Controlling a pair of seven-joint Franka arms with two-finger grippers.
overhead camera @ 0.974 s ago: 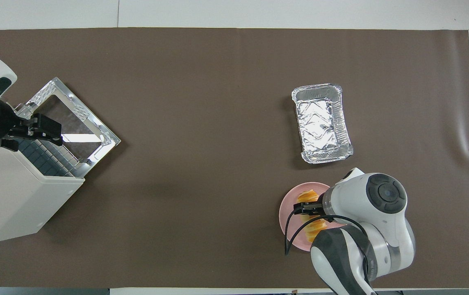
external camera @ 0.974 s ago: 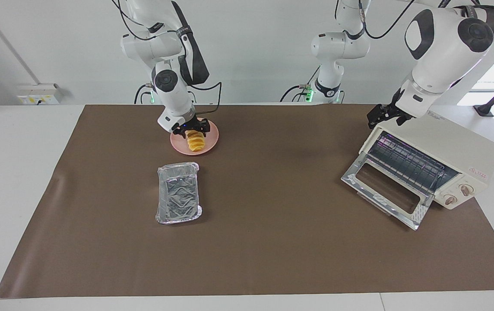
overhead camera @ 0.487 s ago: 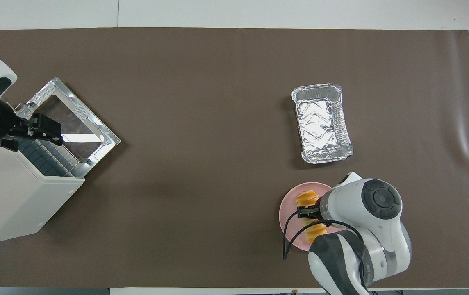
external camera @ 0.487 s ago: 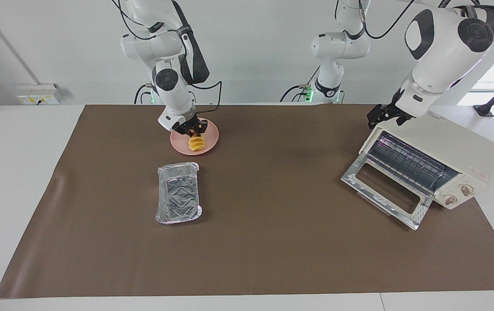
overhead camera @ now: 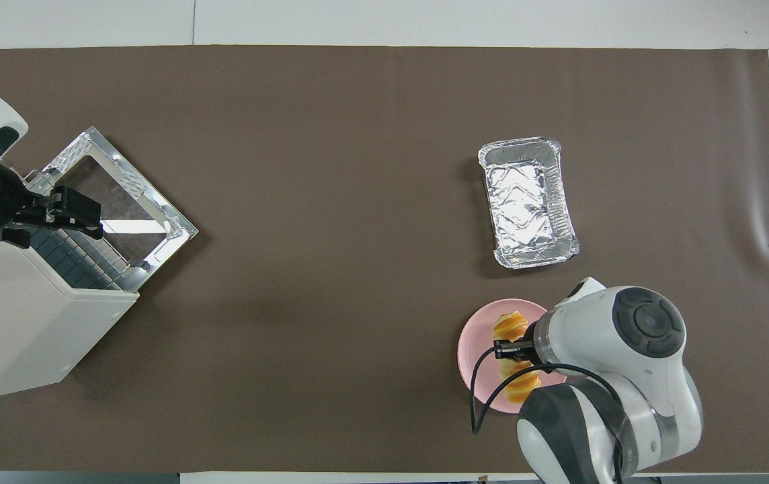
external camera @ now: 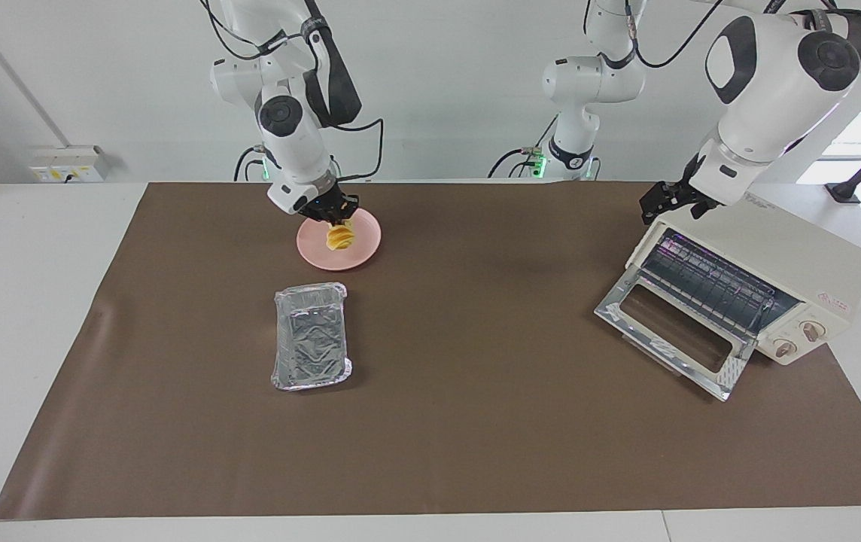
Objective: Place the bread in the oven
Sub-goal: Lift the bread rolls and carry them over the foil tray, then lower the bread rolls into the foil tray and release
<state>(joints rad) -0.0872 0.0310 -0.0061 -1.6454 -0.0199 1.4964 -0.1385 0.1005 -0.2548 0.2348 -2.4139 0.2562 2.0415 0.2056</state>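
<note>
The bread (external camera: 339, 238) is a small golden ridged loaf. My right gripper (external camera: 333, 217) is shut on its middle and holds it just above the round pink plate (external camera: 367, 242). In the overhead view the right gripper (overhead camera: 509, 349) crosses the bread (overhead camera: 511, 325) over the plate (overhead camera: 473, 349). The cream-white oven (external camera: 784, 260) stands at the left arm's end of the table with its glass door (external camera: 670, 331) dropped open and the wire rack showing. My left gripper (external camera: 658, 203) waits at the oven's top corner nearest the robots. It also shows in the overhead view (overhead camera: 76, 210), over the oven (overhead camera: 15, 323).
A crinkled silver foil tray (external camera: 310, 336) lies empty, farther from the robots than the plate; it also shows in the overhead view (overhead camera: 527, 202). The open oven door (overhead camera: 122, 195) juts out over the brown mat toward the table's middle.
My right gripper closed on the bread and has risen, lifting the loaf off the pink plate. The left arm and the oven have not moved.
</note>
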